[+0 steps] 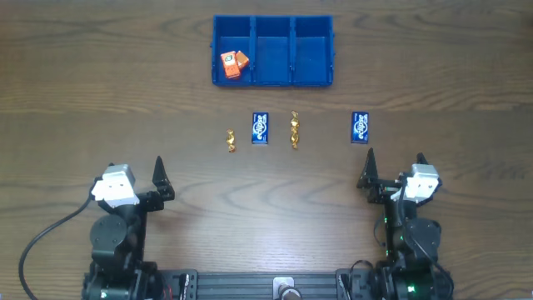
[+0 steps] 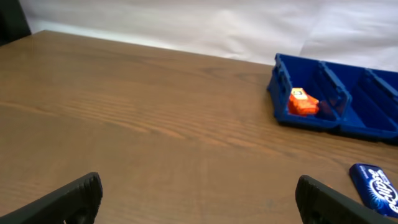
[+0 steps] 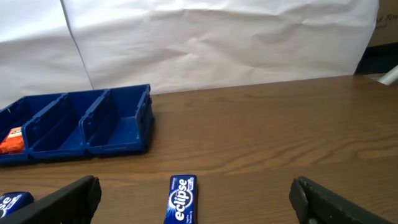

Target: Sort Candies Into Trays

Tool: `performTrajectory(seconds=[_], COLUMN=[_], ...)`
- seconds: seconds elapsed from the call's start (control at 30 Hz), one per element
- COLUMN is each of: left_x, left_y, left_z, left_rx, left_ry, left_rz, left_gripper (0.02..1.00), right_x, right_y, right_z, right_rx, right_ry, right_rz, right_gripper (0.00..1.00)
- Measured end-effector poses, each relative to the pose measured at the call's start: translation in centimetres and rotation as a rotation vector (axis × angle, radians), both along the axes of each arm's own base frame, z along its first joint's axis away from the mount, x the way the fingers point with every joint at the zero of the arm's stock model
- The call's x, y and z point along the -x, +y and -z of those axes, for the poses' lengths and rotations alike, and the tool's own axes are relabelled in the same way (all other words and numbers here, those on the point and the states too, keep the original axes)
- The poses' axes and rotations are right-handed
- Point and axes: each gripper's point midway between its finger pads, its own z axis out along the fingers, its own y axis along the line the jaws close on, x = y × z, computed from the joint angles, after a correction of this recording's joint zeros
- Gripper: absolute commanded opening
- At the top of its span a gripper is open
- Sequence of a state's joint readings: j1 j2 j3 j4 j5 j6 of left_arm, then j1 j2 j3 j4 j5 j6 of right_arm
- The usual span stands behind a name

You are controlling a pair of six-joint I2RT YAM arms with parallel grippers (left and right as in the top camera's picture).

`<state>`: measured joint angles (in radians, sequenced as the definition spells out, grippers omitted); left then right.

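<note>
A blue tray [image 1: 273,77] with three compartments stands at the far middle of the table; two orange candies [image 1: 232,64] lie in its left compartment, seen too as orange candies [image 2: 302,102] in the left wrist view. In front of it lie a small gold candy [image 1: 231,140], a blue packet [image 1: 261,127], a longer gold candy [image 1: 294,130] and a second blue packet [image 1: 360,127], the latter also as blue packet [image 3: 181,198]. My left gripper [image 1: 137,172] stands open near the front left, my right gripper [image 1: 395,164] open near the front right. Both hold nothing.
The wooden table [image 1: 100,92] is bare around the candies. White paper [image 3: 217,43] hangs behind the table's far edge. A black cable [image 1: 42,242] loops beside the left arm's base.
</note>
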<state>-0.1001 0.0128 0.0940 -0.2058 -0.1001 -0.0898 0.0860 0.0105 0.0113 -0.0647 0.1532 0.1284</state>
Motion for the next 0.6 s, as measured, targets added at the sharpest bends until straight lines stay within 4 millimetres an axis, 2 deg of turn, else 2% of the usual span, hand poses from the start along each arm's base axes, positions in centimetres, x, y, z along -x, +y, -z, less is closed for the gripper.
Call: performTrajectory(seconds=[0.17,0.33,0.6], left_x=[-0.7,-0.6,-0.4], left_y=[-1.8,-4.3,-4.9], left_z=[-1.1,-1.0,-1.0], left_rx=[-0.061,-0.178,-0.225], left_ry=[-0.093,-0.116,-0.125], left_rz=[0.114,0.277,0.318], left_gripper=[0.996,0.993,0.996], right_x=[0.0,0.0,0.0], right_y=[0.0,0.0,0.0], right_z=[0.0,0.0,0.0], right_rx=[0.0,0.0,0.0], right_ry=[0.0,0.0,0.0], right_rz=[0.0,0.0,0.0], right_gripper=[0.998,0.998,0.998])
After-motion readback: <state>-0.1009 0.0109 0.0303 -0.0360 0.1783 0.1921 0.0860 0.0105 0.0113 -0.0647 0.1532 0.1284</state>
